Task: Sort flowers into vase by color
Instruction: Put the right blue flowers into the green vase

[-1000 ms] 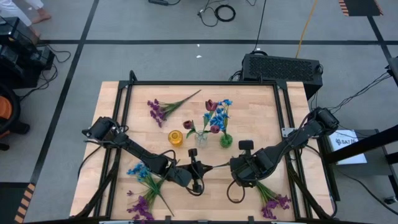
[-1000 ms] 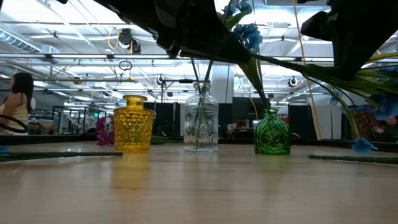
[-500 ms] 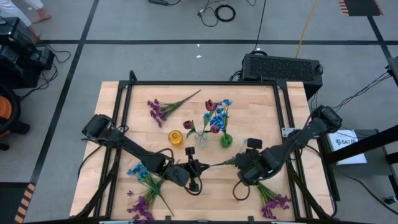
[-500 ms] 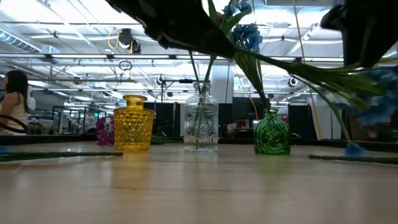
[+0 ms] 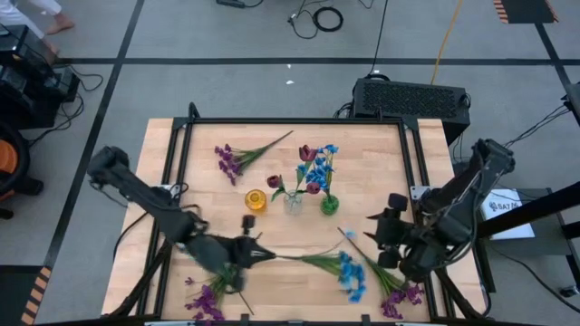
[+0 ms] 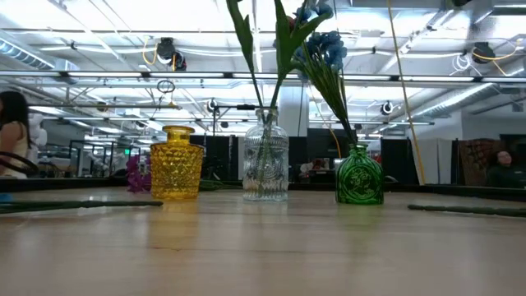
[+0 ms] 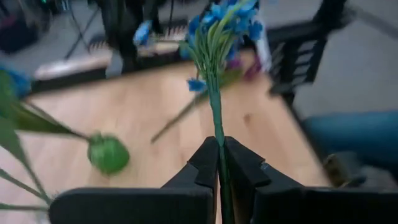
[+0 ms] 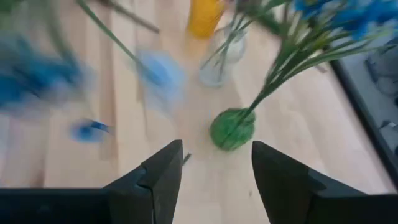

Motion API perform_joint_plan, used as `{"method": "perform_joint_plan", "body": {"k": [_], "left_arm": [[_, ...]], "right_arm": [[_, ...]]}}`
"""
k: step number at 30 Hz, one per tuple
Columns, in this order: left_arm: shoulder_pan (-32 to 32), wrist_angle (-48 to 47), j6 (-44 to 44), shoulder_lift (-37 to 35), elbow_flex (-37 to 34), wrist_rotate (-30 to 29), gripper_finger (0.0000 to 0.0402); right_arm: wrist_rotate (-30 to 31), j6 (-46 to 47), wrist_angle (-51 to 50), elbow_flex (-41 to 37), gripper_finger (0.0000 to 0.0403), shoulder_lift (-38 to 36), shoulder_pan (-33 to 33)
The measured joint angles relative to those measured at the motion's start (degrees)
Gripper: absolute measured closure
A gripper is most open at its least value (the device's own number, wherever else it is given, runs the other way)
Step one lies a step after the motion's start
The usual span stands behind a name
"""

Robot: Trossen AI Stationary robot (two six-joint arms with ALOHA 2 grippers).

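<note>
Against the frame one second earlier, I noted both arms had drawn apart from table centre. The left gripper [image 5: 256, 256], at seven o'clock on the light wooden table [image 5: 372, 145], was clamped on the thin green stem of a blue-blossomed artificial flower sprig [image 5: 349, 274], whose blossoms lay toward five o'clock. The right gripper [image 5: 385, 237] had released that sprig and retreated to four o'clock, fingers apart and empty. The green glass vase [image 5: 329, 205], clear glass vase [image 5: 293, 203] and yellow glass vase [image 5: 256, 200] stood unchanged at centre. Loose purple sprigs [image 5: 237, 156] remained at eleven o'clock. I could read no writing.
</note>
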Motion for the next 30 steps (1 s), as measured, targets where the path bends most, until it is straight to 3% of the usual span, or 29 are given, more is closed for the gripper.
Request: {"method": "perform_joint_plan", "body": {"k": [4,7,10,14,18,22,30], "left_arm": [[-3.1,0.7,3.3,-7.5,0.0,-5.7,0.0382],[-4.5,2.3,6.1,-11.8,0.0,-10.6,0.0382],[-4.7,8.4,10.9,-14.0,-0.2,-12.8,0.0382],[-3.1,20.3,19.5,-13.8,-1.4,-12.8,0.0382],[0.0,28.0,23.4,-11.3,-2.3,-9.4,0.0382],[2.4,34.3,23.9,-7.5,-2.4,-4.9,0.0382],[4.5,53.4,31.0,1.7,-2.4,-0.8,0.0382]], "right_arm": [[6.4,2.4,3.4,-7.0,0.0218,-3.8,1.2],[10.0,1.5,11.9,-13.7,0.0218,-6.7,1.1],[13.9,-4.7,27.3,-19.6,0.0218,-8.8,-0.1],[14.0,-24.4,57.9,-25.0,0.0218,-9.8,-3.4],[3.6,-47.3,89.8,-26.4,0.0218,-8.4,-7.9],[-9.9,-60.1,112.9,-26.3,0.0217,-6.7,-12.7],[-26.1,-62.5,119.5,-26.3,0.0193,-6.0,-20.0]]}}
